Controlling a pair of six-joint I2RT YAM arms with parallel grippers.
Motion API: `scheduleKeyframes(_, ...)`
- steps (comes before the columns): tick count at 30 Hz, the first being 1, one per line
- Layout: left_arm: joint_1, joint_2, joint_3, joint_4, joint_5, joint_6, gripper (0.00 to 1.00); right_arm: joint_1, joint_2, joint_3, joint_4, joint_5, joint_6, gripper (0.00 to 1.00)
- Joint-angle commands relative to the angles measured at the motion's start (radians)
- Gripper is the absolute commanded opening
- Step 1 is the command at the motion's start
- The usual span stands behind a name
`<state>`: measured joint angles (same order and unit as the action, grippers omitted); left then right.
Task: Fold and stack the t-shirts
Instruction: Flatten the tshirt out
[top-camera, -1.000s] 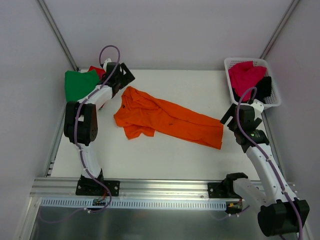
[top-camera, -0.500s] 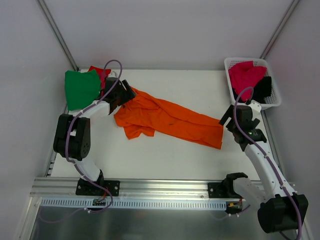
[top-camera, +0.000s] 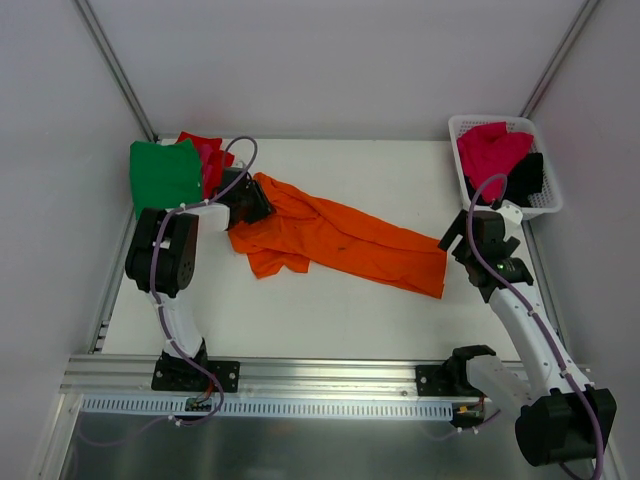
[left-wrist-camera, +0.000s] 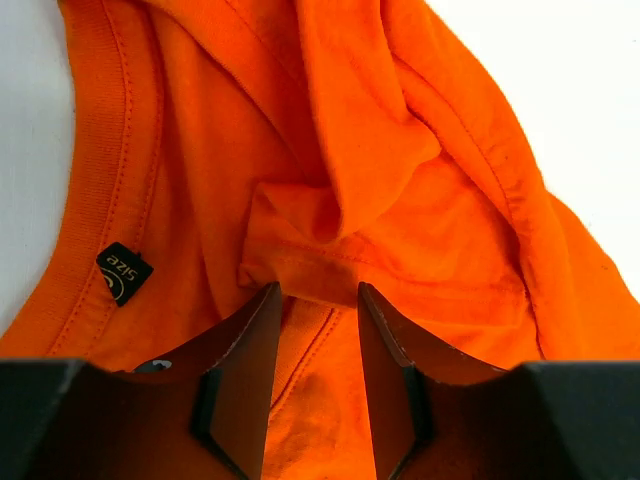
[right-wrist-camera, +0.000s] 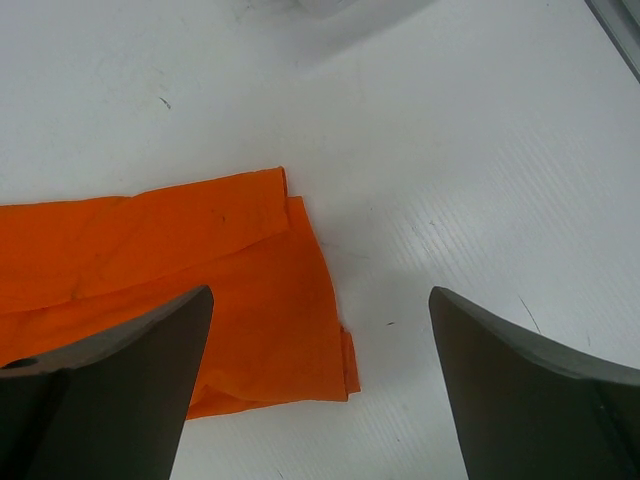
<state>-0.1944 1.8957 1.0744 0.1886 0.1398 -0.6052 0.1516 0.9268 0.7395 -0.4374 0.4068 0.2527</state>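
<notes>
Since 1 second ago the left gripper has swung away from the green t-shirt and come down onto the collar end of the orange t-shirt, its 2 fingers drawn much nearer each other. That orange tee lies unfolded and rumpled across the middle of the white table, stretched from far left to near right. The left wrist view shows soft ribbed collar knit, deep creases and a raised fold just ahead of the fingertips; orange cloth fills the narrow gap between the jaws, but I cannot tell whether they actually pinch it. A small black tag sewn inside the collar reads "size", seen upside down. The green tee sits folded at the far left corner, with a red t-shirt beside it. At the far right corner, a white plastic lattice basket holds 2 bunched tees, a magenta-pink t-shirt and a black t-shirt. The right gripper hangs over the orange tee's flat hem corner, jaws spread wide, holding nothing.
</notes>
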Motion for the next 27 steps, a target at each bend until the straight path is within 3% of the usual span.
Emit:
scheduleKeyframes(1,0.015,0.005,0.042,0.026,0.024,0.018,0.36,-0.004,-0.005,-0.002,0.023,0.017,-0.003,0.95)
scheduleKeyframes(7,0.021,-0.012,0.024,0.02,-0.009,0.024,0.35,-0.004,-0.002,-0.002,0.023,0.018,-0.003,0.94)
scheduleKeyframes(13,0.024,-0.076,-0.019,-0.003,-0.132,0.028,0.34,-0.004,0.001,0.001,0.022,0.018,-0.006,0.94)
scheduleKeyframes(27,0.046,0.022,0.051,-0.021,-0.103,0.018,0.32,-0.004,-0.016,0.003,0.014,0.026,-0.01,0.94)
